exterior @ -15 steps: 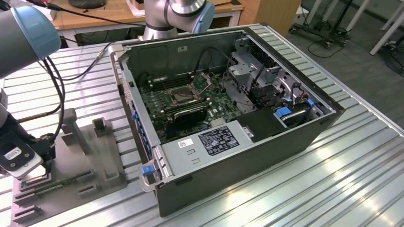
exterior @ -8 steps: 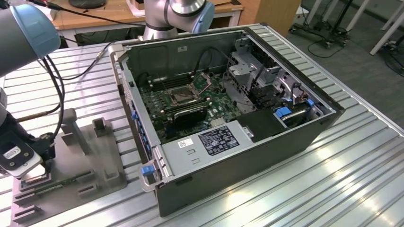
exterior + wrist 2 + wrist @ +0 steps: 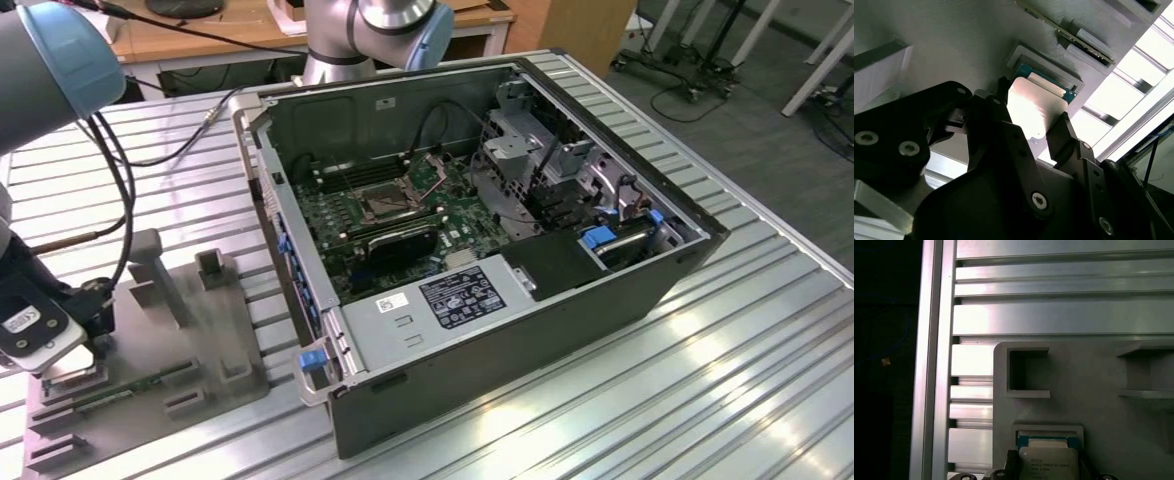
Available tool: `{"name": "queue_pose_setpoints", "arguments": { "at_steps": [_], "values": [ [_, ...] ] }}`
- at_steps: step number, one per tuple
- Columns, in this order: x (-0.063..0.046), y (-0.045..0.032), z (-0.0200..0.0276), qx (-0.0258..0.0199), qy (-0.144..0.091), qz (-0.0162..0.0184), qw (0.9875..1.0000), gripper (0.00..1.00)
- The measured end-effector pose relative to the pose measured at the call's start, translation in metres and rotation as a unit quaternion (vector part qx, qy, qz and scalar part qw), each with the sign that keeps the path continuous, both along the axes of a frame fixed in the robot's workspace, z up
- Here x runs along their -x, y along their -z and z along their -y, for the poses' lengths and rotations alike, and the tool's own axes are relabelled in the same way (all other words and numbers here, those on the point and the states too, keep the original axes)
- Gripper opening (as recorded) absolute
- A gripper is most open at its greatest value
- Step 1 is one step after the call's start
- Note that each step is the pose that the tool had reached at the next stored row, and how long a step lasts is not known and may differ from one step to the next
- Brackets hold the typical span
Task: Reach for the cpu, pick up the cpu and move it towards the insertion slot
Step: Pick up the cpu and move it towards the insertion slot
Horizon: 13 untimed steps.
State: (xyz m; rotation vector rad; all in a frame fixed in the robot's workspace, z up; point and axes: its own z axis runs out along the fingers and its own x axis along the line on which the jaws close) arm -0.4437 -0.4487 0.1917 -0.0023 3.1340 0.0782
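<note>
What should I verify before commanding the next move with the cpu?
1. Position: ok. In the second wrist view the gripper is at the cpu.
2. Grip: ok. The cpu is held.
3. Lift: not ok. The cpu appears seated in its recess on the grey fixture plate.
4. Access: ok. The computer case is open over the motherboard.
5. Target: looks ok. The insertion slot shows an exposed dark centre.
6. Slack: cannot tell. The cables hang beside the arm, and whether they would snag is unclear.
</note>
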Motion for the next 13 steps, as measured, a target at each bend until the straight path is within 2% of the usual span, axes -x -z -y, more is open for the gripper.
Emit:
{"name": "queue_pose_setpoints", "arguments": {
  "at_steps": [13],
  "values": [
    [0.0,-0.0048,0.0,0.0,0.0,0.0,1.0,0.54]
  ]
}}
